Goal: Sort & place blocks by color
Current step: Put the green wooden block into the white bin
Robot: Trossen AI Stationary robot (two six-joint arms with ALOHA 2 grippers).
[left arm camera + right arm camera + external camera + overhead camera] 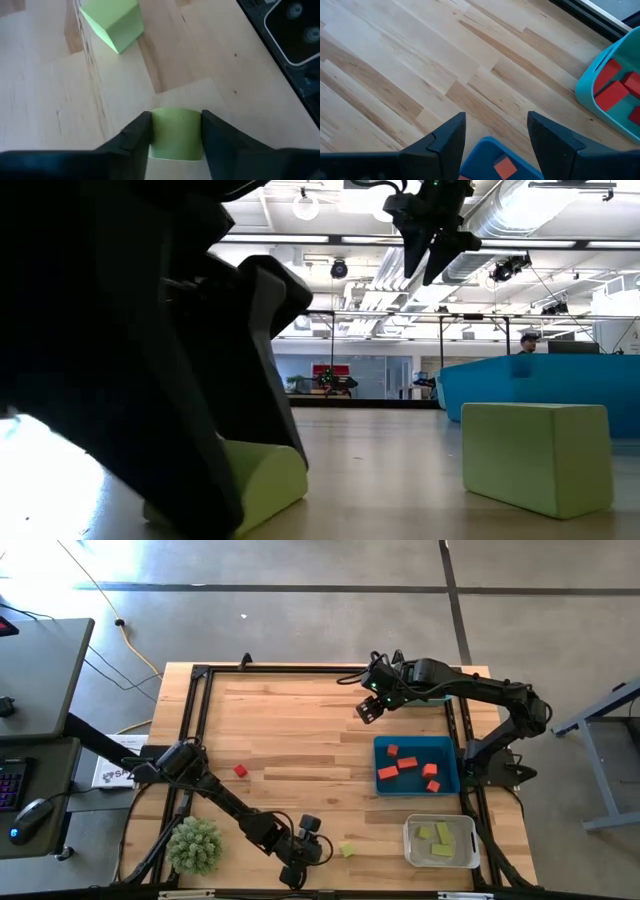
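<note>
- Closing my left gripper (176,135) on a yellow-green block (175,134) at the table's near edge; my fingers (131,137) sit against both its sides, the block resting on the wood, not yet lifted.
- A second yellow-green cube (347,850) lies just beside my claw, on the side toward the clear bin (441,842), so I judge it comes next.
- That clear bin holds several yellow-green blocks already; the blue bin (416,764) just beyond it holds a handful of red and orange ones.
- One red block (240,771) sits alone, well apart from the clear bin, toward my left arm's base.
- By my reckoning most of the sorting is done: three loose blocks remain, counting the one I grip.
- My right gripper (369,709) hangs unclenched and empty above the table, beyond the blue bin.
- The spiky plant ball (194,845) stands on the near side of my left arm, away from the clear bin; open wood lies between claw and bin, though the table edge is close.
</note>
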